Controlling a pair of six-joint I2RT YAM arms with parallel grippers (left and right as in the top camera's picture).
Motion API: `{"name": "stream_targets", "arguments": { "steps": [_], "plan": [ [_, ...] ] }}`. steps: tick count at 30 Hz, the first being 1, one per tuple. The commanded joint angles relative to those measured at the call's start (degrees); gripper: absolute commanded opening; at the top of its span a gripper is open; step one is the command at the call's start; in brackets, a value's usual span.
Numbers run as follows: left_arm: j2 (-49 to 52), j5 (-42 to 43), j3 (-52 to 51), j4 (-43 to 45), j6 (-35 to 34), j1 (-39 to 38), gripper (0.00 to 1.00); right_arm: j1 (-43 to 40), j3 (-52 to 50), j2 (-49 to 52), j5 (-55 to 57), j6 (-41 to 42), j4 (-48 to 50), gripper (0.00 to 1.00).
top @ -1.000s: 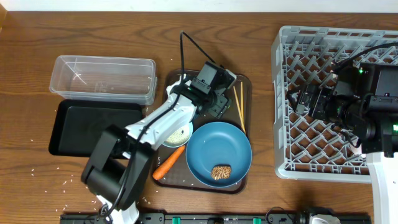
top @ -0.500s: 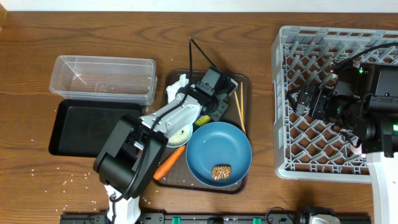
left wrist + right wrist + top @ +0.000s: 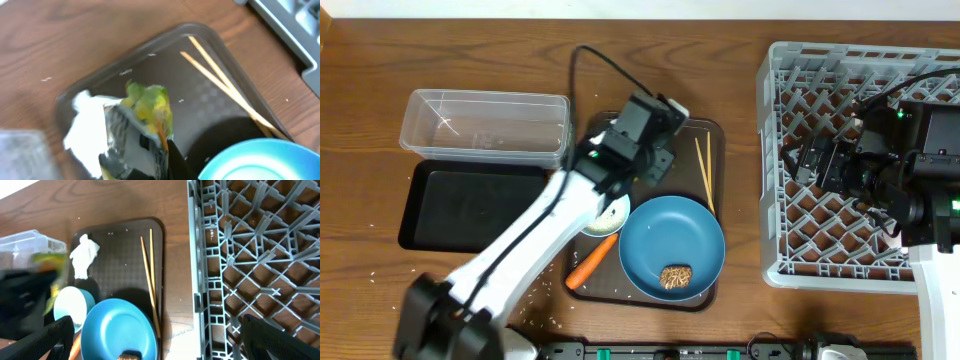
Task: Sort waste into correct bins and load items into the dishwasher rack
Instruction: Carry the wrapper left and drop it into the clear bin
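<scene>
Large square grey plastic lattice rack (image 3: 840,240): directly beneath the right claw (image 3: 807,160), whose jaws stand wide apart and hold nothing. Brown rounded-corner serving tray (image 3: 712,135): under the left claw (image 3: 658,162). Clear plastic rectangular tub (image 3: 485,125) and shallow black rectangular tray (image 3: 470,205): touching each other, well apart from the left claw on its side away from the rack. Large round blue dish (image 3: 670,235): on the serving tray just beside the left claw, carrying 1 brown lumpy food piece (image 3: 676,275). Orange carrot (image 3: 592,263): at the dish's rim, near the left claw. 2 thin wooden chopsticks (image 3: 703,172): on the serving tray, between the left claw and the rack. Crumpled white tissue (image 3: 82,127): on the serving tray, just beside the left claw. Small yellow-green printed wrapper (image 3: 147,107): pinched between the left claw's closed fingers.
</scene>
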Motion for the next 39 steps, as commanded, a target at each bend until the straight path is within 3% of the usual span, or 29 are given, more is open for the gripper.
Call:
{"name": "stream_targets", "arguments": {
  "steps": [1, 6, 9, 10, 14, 19, 27, 28, 29, 30, 34, 39],
  "plan": [
    [-4.13, -8.04, 0.17, -3.91, -7.45, 2.12, 0.06, 0.74, 0.17, 0.22, 0.22, 0.7, -0.02, 0.99],
    [-8.35, -13.7, 0.15, -16.5, -21.27, 9.62, 0.07, 0.74, 0.17, 0.22, 0.22, 0.68, -0.17, 0.99],
    [-8.94, -12.79, 0.09, -20.55, -24.81, 15.93, 0.06, 0.74, 0.17, 0.22, 0.22, 0.7, -0.26, 0.99],
    [-8.94, -11.06, 0.09, -19.96, -23.87, 17.57, 0.06, 0.74, 0.17, 0.22, 0.22, 0.7, -0.2, 0.99],
    [-7.89, -3.13, 0.04, -10.8, -8.98, 21.22, 0.06, 0.74, 0.17, 0.22, 0.22, 0.7, 0.35, 0.99],
    [-2.82, -3.15, 0.04, -3.04, -1.6, 23.17, 0.06, 0.74, 0.17, 0.22, 0.2, 0.7, 0.15, 0.99],
    [7.91, -3.98, 0.07, 8.85, 4.02, 26.69, 0.08, 0.74, 0.17, 0.22, 0.22, 0.68, -0.5, 0.99],
    [7.78, -3.96, 0.09, 8.76, 4.0, 26.71, 0.17, 0.74, 0.17, 0.22, 0.24, 0.63, -0.74, 0.99],
    [7.06, -3.76, 0.17, 7.91, 3.93, 26.6, 0.35, 0.74, 0.17, 0.22, 0.24, 0.37, -0.94, 0.99],
    [6.16, -3.17, 0.17, 7.15, 3.96, 26.32, 0.42, 0.74, 0.17, 0.22, 0.24, 0.02, -1.07, 0.99],
    [-0.26, 0.28, 0.17, 3.13, 3.96, 23.43, 0.53, 0.74, 0.17, 0.22, 0.24, 0.04, -0.83, 0.99],
    [-3.58, 3.48, 0.11, 1.01, 4.7, 16.85, 0.59, 0.74, 0.17, 0.22, 0.24, 0.07, 0.2, 0.99]
  ]
}}
